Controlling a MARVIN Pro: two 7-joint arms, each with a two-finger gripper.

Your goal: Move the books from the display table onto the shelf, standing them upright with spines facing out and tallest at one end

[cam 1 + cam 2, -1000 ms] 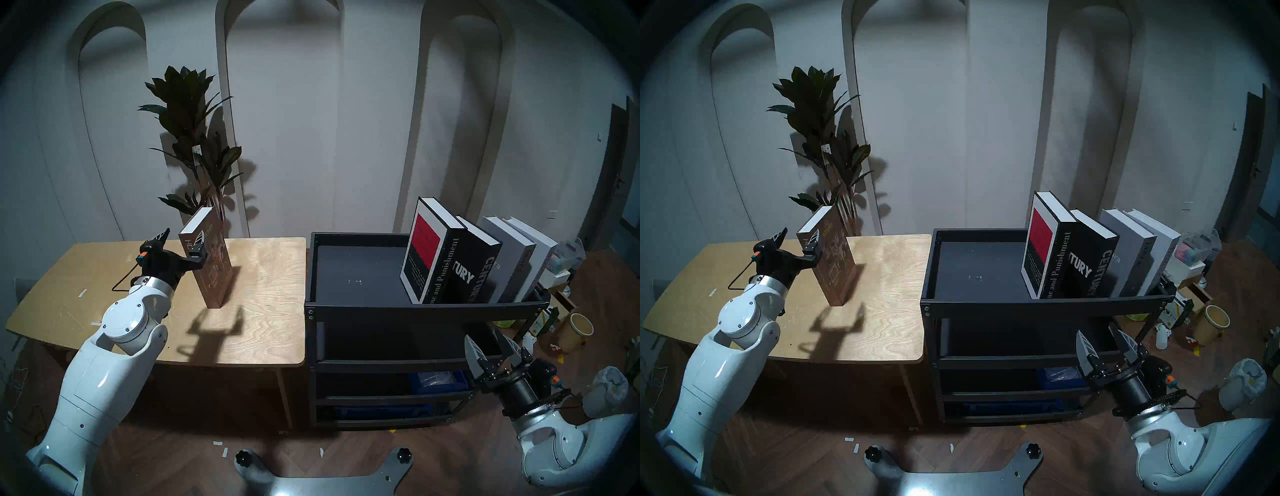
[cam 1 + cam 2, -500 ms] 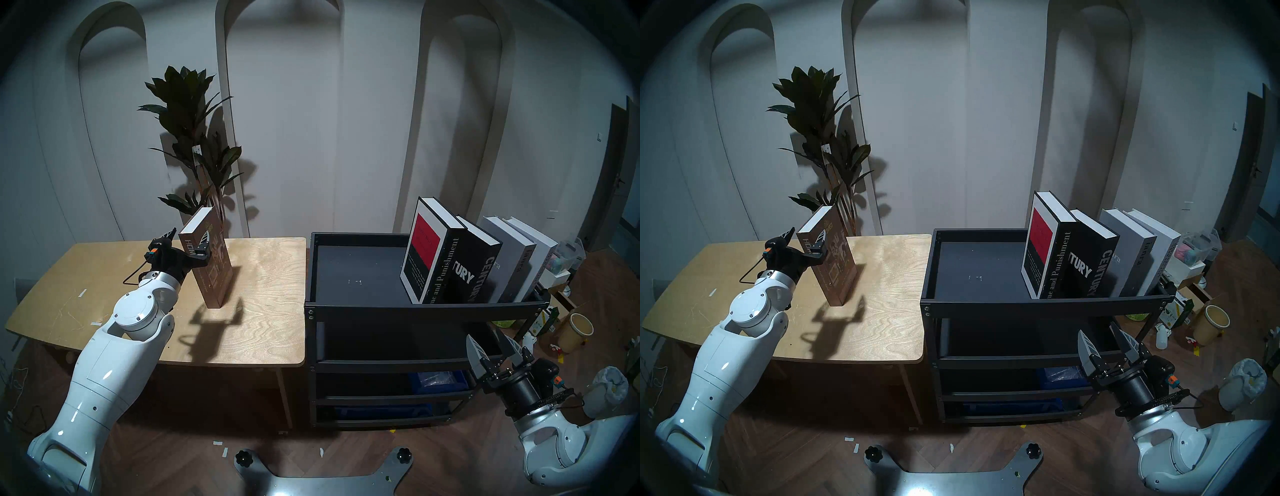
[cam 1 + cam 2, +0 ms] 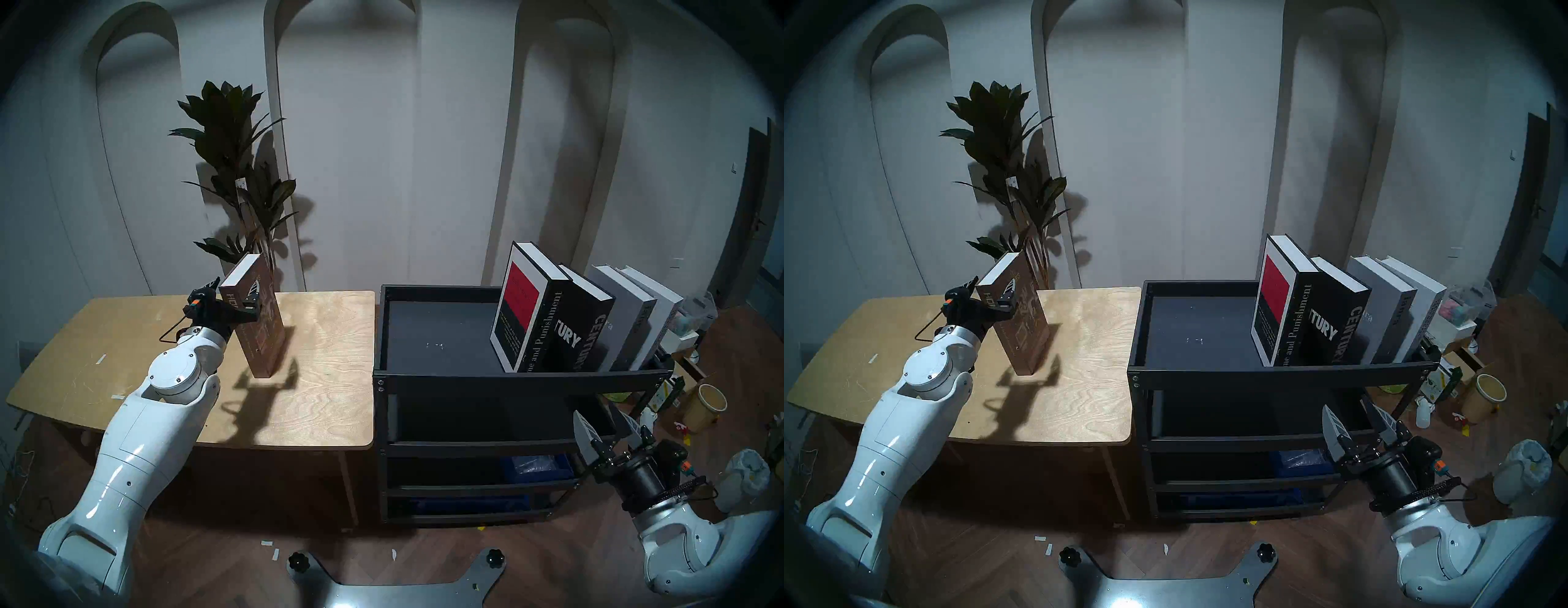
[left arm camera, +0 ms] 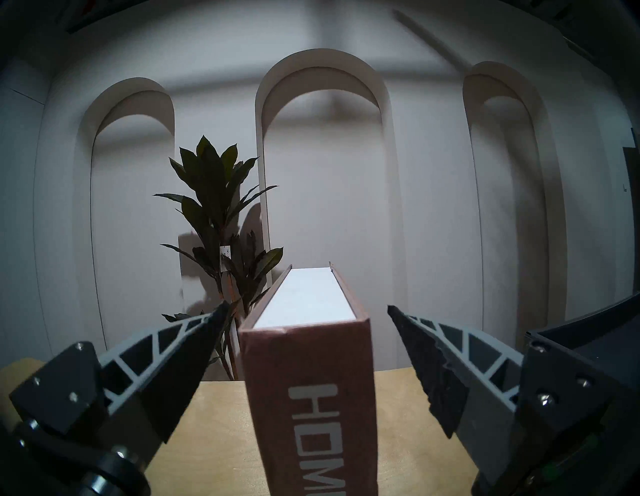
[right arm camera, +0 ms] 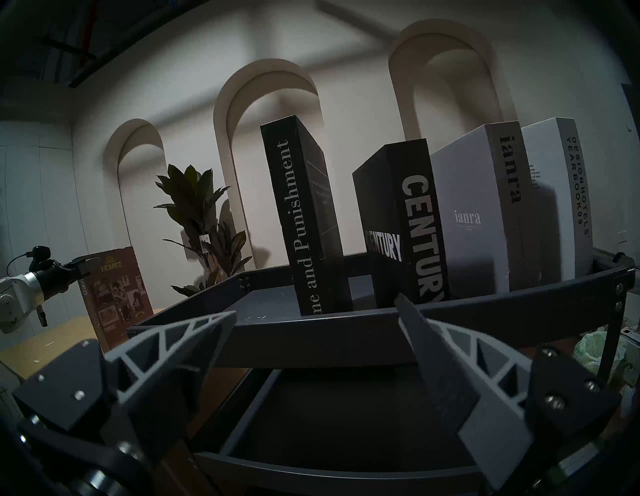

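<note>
A tall brown book marked HOMES [image 3: 259, 327] stands upright on the plywood display table [image 3: 331, 395]. My left gripper [image 3: 233, 289] is open around the top of its spine. In the left wrist view the fingers [image 4: 194, 350] flank the book [image 4: 311, 398] with a gap on each side. On the right half of the black shelf [image 3: 509, 376], a black Crime and Punishment [image 3: 547, 327], a black CENTURY [image 3: 592, 335], a grey ianra [image 5: 467, 214] and a white Design Hotels Yearbook [image 5: 575, 187] stand with spines out. My right gripper [image 3: 595, 412] is open and empty, low in front of the shelf.
A potted plant [image 3: 237, 170] stands behind the table. The left half of the shelf's top tray [image 3: 432, 335] is bare. A blue bin [image 3: 534, 466] sits on a lower tier. A beige bucket [image 3: 706, 406], a white bag [image 3: 746, 471] and boxes clutter the floor at right.
My left gripper has moved forward and right, so its open fingers now straddle the HOMES book's spine. The book has not moved. My right gripper has stayed in place.
</note>
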